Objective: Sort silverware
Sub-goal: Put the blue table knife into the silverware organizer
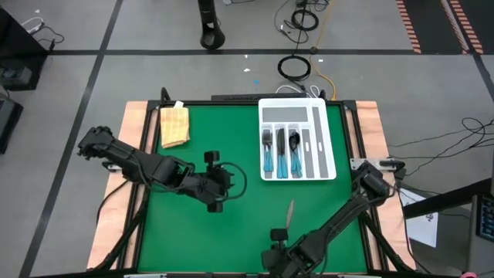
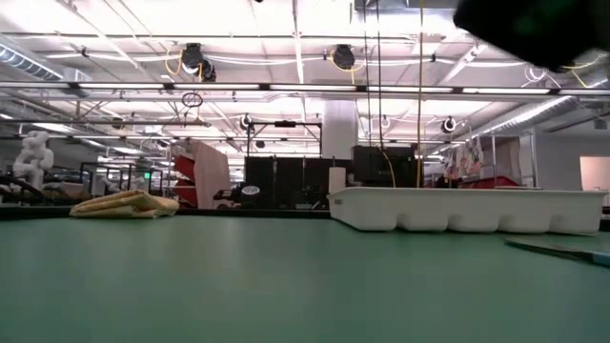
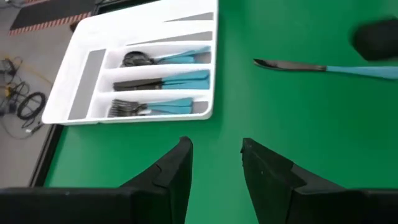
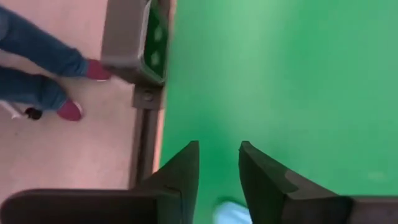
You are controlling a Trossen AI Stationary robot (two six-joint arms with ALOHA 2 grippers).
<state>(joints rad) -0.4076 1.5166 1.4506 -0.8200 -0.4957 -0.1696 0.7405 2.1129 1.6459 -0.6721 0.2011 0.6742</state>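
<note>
One knife (image 1: 290, 211) loose on mat, right pincer (image 4: 219, 163) spread (wrist view shows shoes (image 4: 70, 109)), left pincer (image 3: 216, 163) spread

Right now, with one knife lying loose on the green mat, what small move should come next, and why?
Probably the right tool lowers onto the knife's blue handle just beneath it; its fingers show a gap, and the white tray already holds the other silverware.

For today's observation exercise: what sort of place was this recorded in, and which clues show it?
Probably a large robotics lab or workshop hall: a green table on bare concrete, loose cables on the floor, and exposed ceiling pipes over distant equipment.
</note>
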